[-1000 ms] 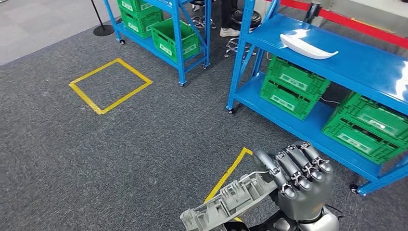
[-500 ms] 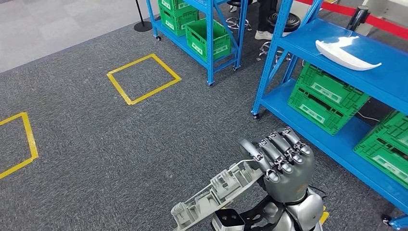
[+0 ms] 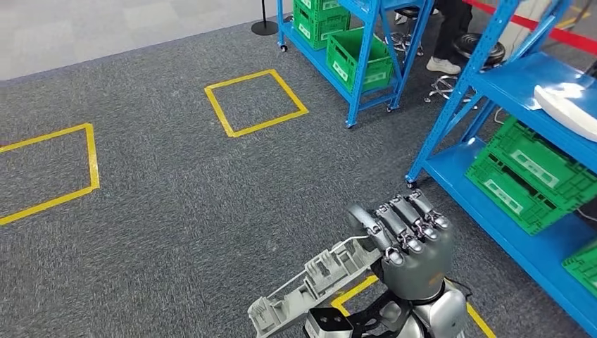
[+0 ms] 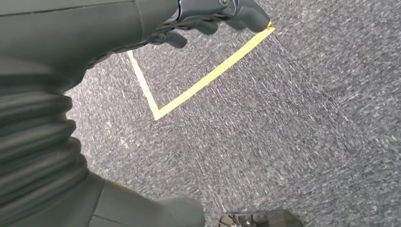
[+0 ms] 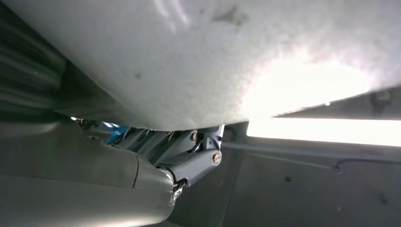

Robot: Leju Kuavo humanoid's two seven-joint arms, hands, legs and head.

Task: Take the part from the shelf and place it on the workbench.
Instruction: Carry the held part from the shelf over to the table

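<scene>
Whole scene shifted rightward across the head view: the camera has turned left, away from the shelves

No change is seen in the hold: the grey part (image 3: 315,285) is kept clasped at its right end by the right hand (image 3: 407,248), fingers curled over its edge, low and near. The blue shelf (image 3: 522,90) is now pushed to the far right, and yellow floor squares (image 3: 255,103) are brought into view. The left hand (image 4: 215,14) hangs over carpet; its state cannot be told. Carrying is judged underway, the workbench not yet reached
</scene>
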